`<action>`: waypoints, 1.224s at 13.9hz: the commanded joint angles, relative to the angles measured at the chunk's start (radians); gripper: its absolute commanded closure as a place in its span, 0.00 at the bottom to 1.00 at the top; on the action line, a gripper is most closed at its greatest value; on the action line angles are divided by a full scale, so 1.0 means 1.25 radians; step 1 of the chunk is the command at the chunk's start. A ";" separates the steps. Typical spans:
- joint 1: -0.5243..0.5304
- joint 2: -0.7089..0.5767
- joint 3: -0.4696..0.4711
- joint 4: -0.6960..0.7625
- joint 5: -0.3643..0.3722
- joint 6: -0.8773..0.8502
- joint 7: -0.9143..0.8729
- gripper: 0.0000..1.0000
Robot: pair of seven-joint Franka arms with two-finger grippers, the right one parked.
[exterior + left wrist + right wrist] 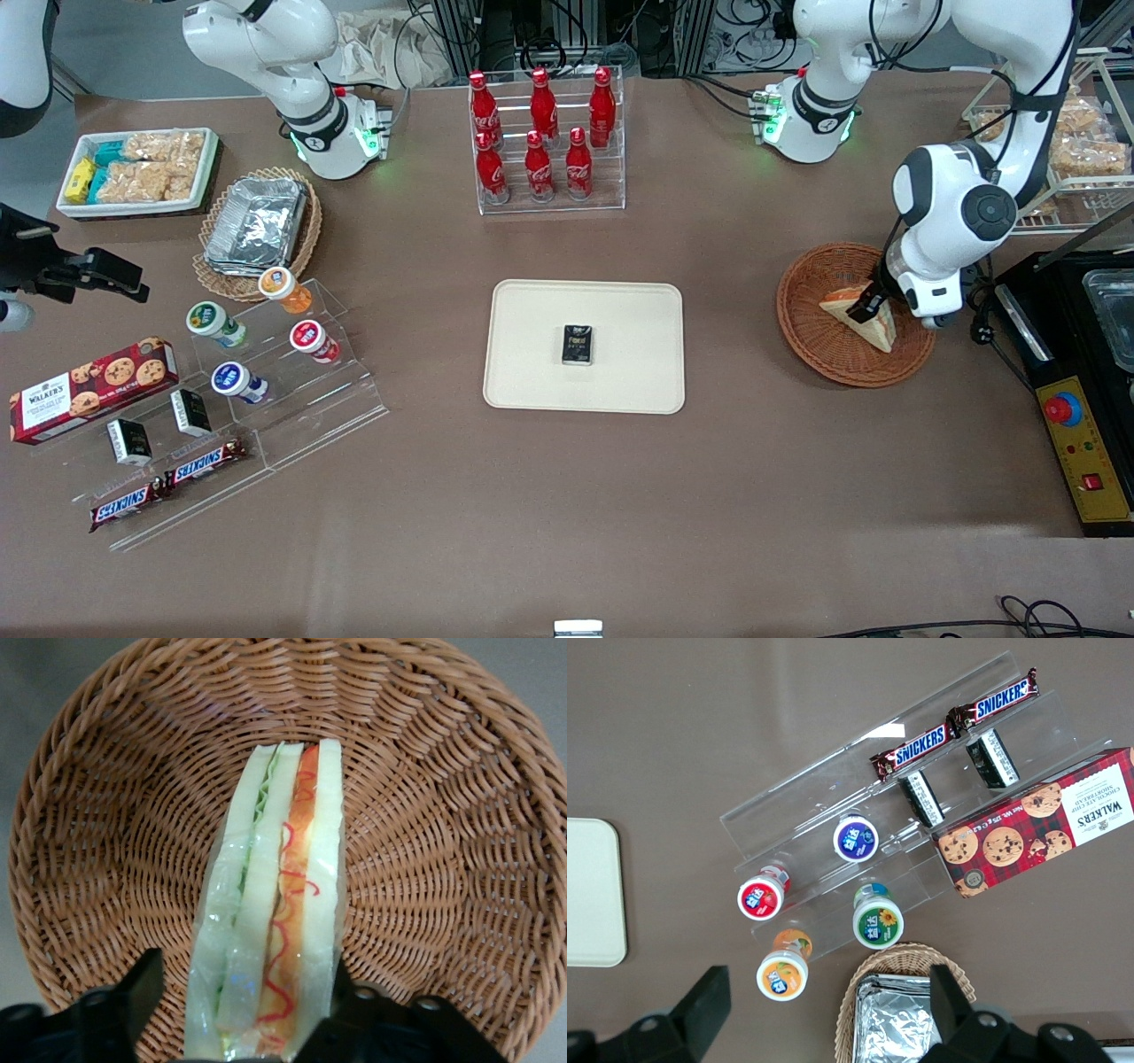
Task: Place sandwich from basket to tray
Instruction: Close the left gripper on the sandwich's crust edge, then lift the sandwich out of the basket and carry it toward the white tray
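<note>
**Left arm at the basket: fingers straddling the sandwich before transfer to the tray**

The gripper (864,307) of the working arm is lowered into the basket (811,332), which sits on the surface toward the working arm's end, well apart from the tray (532,354) at the middle of the surface. The sandwich (873,323) lies in the basket, resting on the woven floor near the middle.

In the wrist view the sandwich (270,921) stands on edge with its cut face upward, so the bread layers, the green filling and the orange-red filling run lengthwise between the two fingers (133,992). One finger stands on each flat bread face. The finger on the orange-red side appears to touch the wrapper, while a narrow gap of basket (443,842) weave shows at the other finger; the fingers therefore read as spread around the sandwich and not yet pressing it from both sides. This orientation suits the grasp, since squeezing the broad faces compresses the layers together instead of shearing them apart.

The tray is not bare: a small dark packet (578,344) lies near its centre, so a placement toward one of the tray's ends or corners would probably avoid it. The soft, film-wrapped bread likely calls for a light closing force.
</note>
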 commanded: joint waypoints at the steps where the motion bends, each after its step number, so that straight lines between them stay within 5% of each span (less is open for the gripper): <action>1: 0.004 -0.003 -0.004 -0.010 0.012 0.034 -0.014 1.00; 7: -0.005 -0.051 -0.012 0.082 0.089 -0.089 -0.001 1.00; 13: -0.018 -0.014 -0.058 0.478 0.095 -0.516 0.177 1.00; 17: -0.055 -0.011 -0.071 0.642 0.073 -0.689 0.264 1.00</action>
